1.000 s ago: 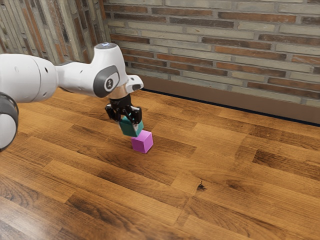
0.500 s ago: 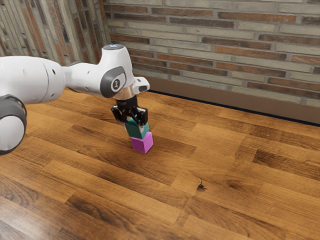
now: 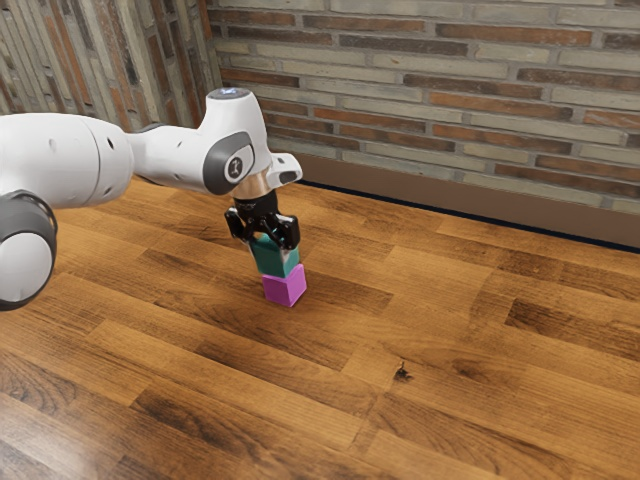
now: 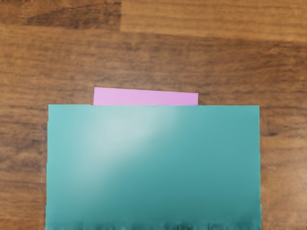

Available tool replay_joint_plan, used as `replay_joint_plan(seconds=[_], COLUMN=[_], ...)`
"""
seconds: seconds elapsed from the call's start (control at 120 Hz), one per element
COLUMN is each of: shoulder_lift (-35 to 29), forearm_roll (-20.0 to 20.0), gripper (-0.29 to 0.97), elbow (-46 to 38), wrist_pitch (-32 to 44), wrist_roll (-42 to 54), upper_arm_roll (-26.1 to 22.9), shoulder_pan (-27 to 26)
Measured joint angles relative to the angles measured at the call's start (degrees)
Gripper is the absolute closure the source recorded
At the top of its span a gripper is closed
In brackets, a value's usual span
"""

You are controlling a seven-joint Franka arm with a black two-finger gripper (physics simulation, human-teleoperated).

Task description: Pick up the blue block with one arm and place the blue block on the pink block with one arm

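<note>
Slightly left of the table's (image 3: pixel 450 350) middle, well out from the brick wall (image 3: pixel 450 90), a smooth, matte blue block (image 3: pixel 274 258) sits squarely on a pink block (image 3: pixel 284 288), both plain cubes on glossy, grained wood planks. The black gripper (image 3: pixel 263 238) has its fingers pressed to the blue block's two sides, clamping it and hiding its top. From the wrist, the blue block (image 4: pixel 153 167) shows a soft sheen with its near edge blurred and cut off. It covers the pink block (image 4: pixel 145 97) except a thin strip.
</note>
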Motion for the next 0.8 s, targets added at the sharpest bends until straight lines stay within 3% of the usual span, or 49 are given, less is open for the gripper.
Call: replay_joint_plan(seconds=[0.308, 0.358, 0.533, 0.8], shoulder_lift=[-2.5, -5.6, -25.7, -31.5], forearm_roll=[-0.1, -0.2, -1.9, -2.7], gripper=[0.07, 0.06, 0.04, 0.03], elbow=[0.5, -0.5, -13.7, -14.4], wrist_pitch=[-0.7, -1.6, -6.1, -13.5], wrist_roll=[2.1, 2.4, 3.9, 7.7], upper_arm_roll=[0.1, 0.1, 0.4, 1.2], shoulder_pan=[-0.2, -0.1, 5.1, 13.3])
